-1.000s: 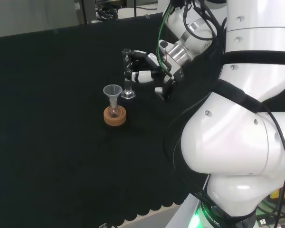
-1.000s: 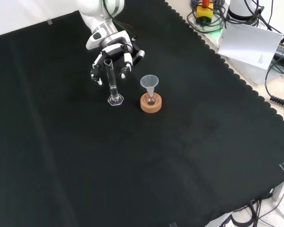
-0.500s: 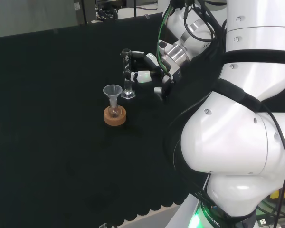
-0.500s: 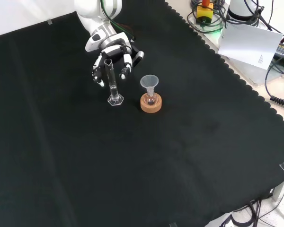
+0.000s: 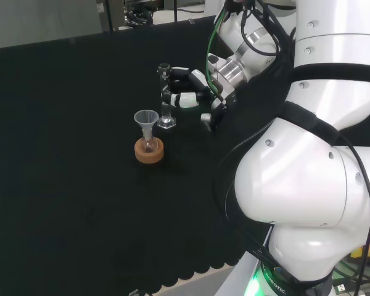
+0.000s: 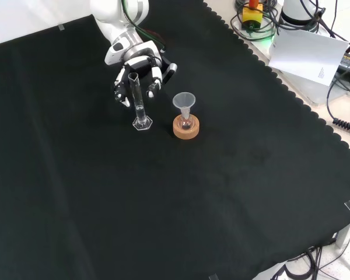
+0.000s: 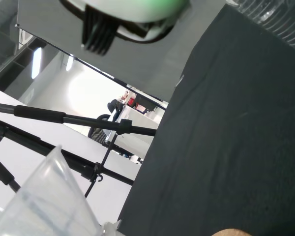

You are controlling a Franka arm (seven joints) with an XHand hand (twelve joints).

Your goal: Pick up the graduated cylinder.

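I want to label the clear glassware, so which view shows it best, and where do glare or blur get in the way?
Front view: the graduated cylinder and funnel outline clearly against black cloth. Head view: the cylinder partly merges with the hand. Wrist view: bright backlit room; the funnel looms close and blurred.

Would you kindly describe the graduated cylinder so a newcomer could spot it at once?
On the black cloth, find the hand coming in from the front view's top. Between its fingers stands the graduated cylinder, a narrow upright clear tube on a flat base. Unlike the funnel beside it, it has no cork ring.
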